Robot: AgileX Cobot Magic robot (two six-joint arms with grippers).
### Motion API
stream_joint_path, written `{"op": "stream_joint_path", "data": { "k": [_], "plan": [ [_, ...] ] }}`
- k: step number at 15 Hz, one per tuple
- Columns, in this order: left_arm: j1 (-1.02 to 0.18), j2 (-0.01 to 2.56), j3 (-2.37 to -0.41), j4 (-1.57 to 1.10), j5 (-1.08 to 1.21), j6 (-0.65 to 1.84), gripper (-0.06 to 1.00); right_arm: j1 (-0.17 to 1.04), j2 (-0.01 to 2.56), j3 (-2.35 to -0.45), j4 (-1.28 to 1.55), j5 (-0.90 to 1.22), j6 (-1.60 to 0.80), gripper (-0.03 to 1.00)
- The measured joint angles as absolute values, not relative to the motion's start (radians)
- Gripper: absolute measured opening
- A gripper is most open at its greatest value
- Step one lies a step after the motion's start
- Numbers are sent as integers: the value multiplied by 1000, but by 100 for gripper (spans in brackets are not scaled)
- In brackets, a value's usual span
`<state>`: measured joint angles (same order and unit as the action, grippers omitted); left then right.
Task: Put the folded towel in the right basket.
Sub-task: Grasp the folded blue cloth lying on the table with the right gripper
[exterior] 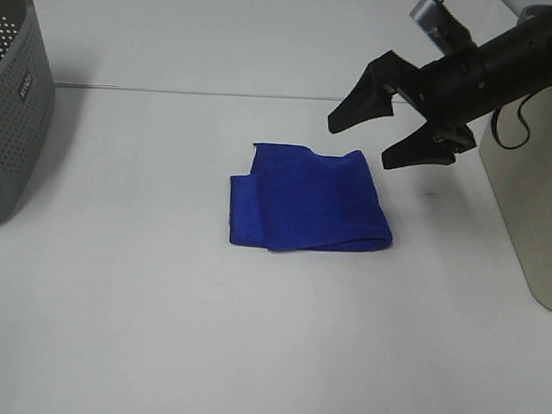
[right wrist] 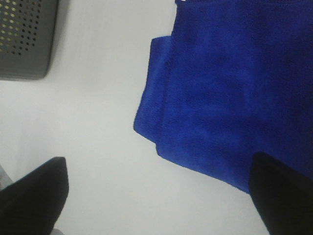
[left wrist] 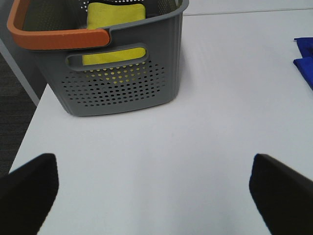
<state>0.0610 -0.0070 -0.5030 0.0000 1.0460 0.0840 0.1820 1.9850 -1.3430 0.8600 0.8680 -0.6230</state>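
Note:
A folded blue towel [exterior: 307,202] lies flat on the white table near the middle. It fills much of the right wrist view [right wrist: 230,93], and its edge shows in the left wrist view [left wrist: 305,61]. My right gripper [exterior: 387,132] hangs open and empty above the towel's far right corner, with its fingertips [right wrist: 34,196] spread wide. The right basket [exterior: 537,197] stands at the right edge, beige and mostly cut off. My left gripper [left wrist: 154,193] is open and empty over bare table, out of the exterior view.
A grey perforated basket [exterior: 8,103] stands at the left edge. In the left wrist view it [left wrist: 117,78] has an orange handle [left wrist: 58,36] and holds a yellow cloth [left wrist: 115,14]. The table's left edge [left wrist: 29,127] drops off beside it.

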Motion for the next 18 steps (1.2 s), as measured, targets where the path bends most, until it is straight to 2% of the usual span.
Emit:
{"op": "stream_joint_path", "data": {
  "k": [4, 9, 18],
  "plan": [
    [61, -7, -503, 0, 1046, 84, 99, 246, 2039, -1373, 739, 782, -587, 96],
    [61, -7, -503, 0, 1046, 84, 99, 247, 2111, -1373, 710, 676, -544, 96],
    [61, -7, -503, 0, 1046, 84, 99, 247, 2189, -1378, 671, 619, -508, 95]
  ]
}}
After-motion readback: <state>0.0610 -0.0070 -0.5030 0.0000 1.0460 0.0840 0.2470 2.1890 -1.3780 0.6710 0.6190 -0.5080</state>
